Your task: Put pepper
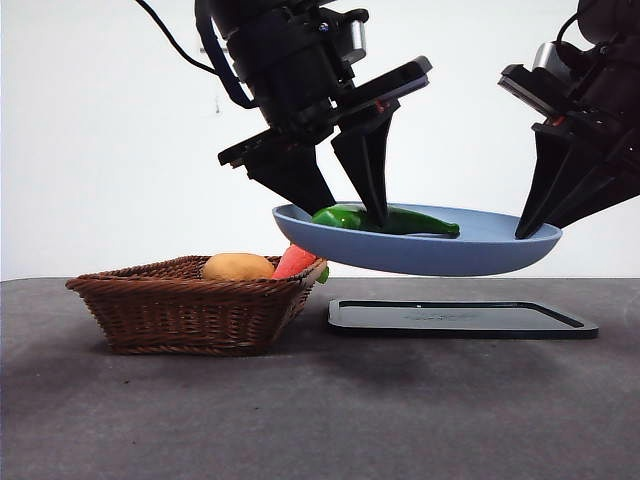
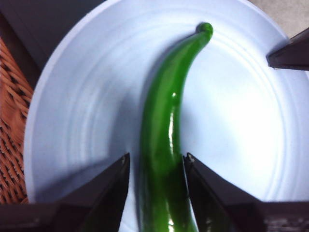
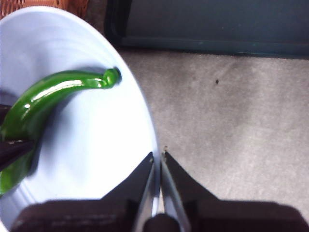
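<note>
Left gripper (image 2: 155, 166) straddles pepper (image 2: 166, 130), slightly parted; right gripper (image 3: 158, 159) pinches raised plate (image 3: 96, 145) rim.

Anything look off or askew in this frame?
Only the blue plate: it hangs tilted above the black tray, pinched at its rim by the right end effector. The left end effector straddles the pepper lying on it. Nothing spilled or damaged.
</note>
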